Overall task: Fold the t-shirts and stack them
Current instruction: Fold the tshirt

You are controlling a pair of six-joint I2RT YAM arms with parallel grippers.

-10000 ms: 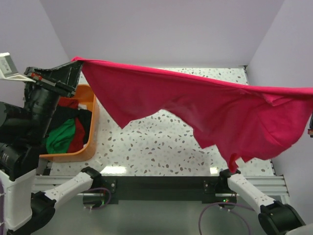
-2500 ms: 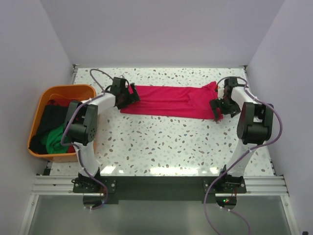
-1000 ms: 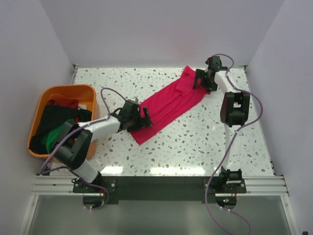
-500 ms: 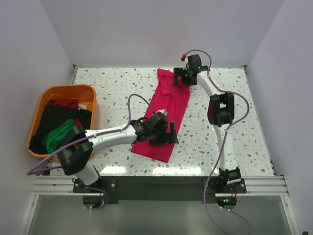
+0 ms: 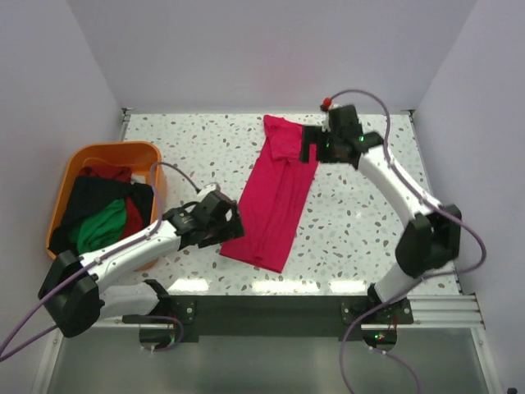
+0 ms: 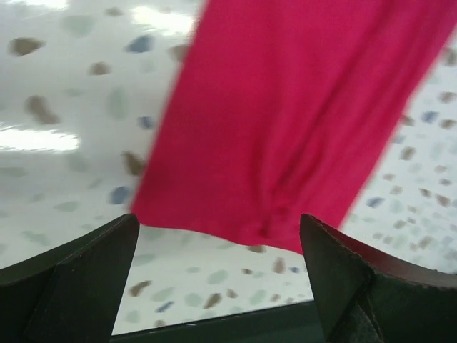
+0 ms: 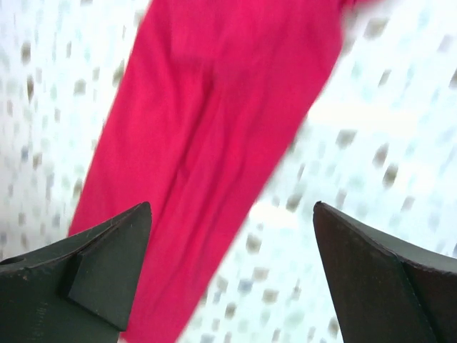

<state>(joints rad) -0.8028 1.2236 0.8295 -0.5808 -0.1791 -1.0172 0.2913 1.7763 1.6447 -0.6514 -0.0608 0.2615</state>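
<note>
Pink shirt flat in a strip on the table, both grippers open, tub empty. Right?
No: the tub is not empty. The top view shows black, green and dark red shirts in it. The rest holds: pink shirt in a strip on the table, left gripper and right gripper open.

10 s ago: crimson-pink t-shirt (image 5: 275,197) hung spread in the air between my 2 grippers. Now it lies flat on the table (image 5: 353,230) as 1 long folded strip.

2.5 s ago: strip lay left to right, parallel to the far edge. 1 s ago: on a slant. Now: it runs from the middle of the far edge toward the near edge, near end a little to the left.

0.5 s ago: my left gripper (image 5: 230,223) sat over the strip's near end. Now it is off the cloth, just beside its left side, jaws wide, nothing between them.

My right gripper (image 5: 308,146) has left the far end and stands just beside its right side, jaws wide, empty.
</note>
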